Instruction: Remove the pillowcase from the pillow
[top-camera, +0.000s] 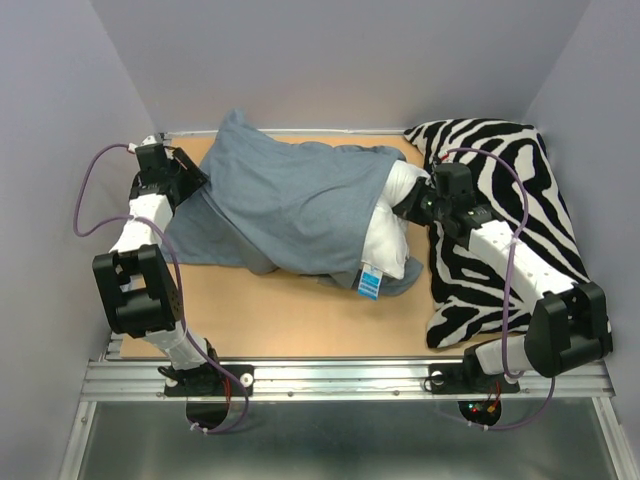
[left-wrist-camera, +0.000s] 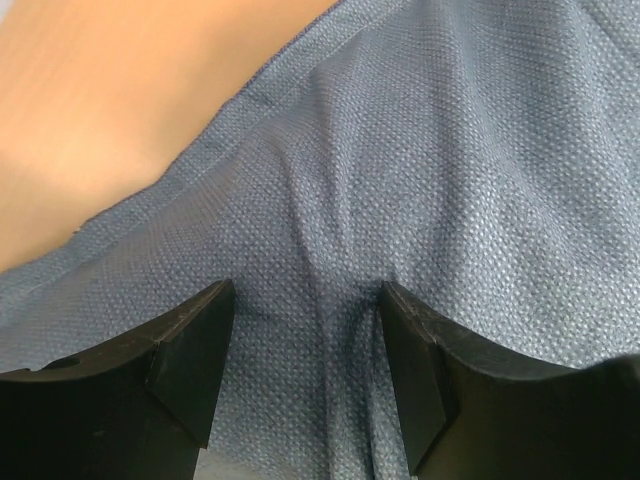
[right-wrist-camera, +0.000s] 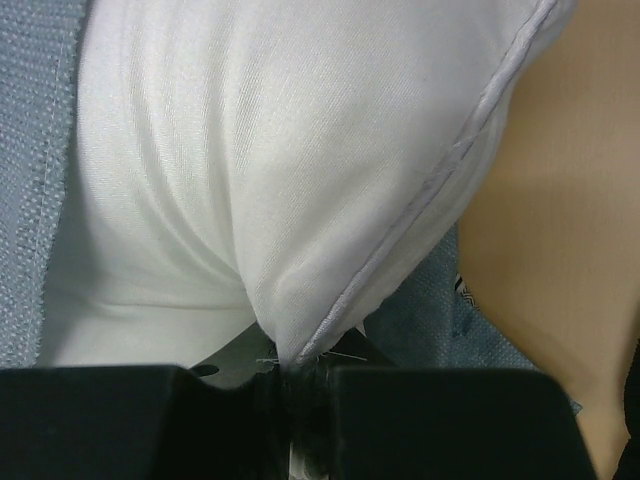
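Observation:
The dull blue pillowcase lies across the table, covering most of the white pillow, whose right end and blue tag stick out. My left gripper sits at the pillowcase's left edge. In the left wrist view its jaws stand apart over wrinkled blue cloth. My right gripper is at the pillow's exposed end. In the right wrist view it is shut on a corner seam of the pillow, with the pillowcase at the left.
A black-and-white zebra-print cushion fills the right side of the table, under my right arm. The wooden tabletop shows in front of the pillow. Grey walls close in on both sides and at the back.

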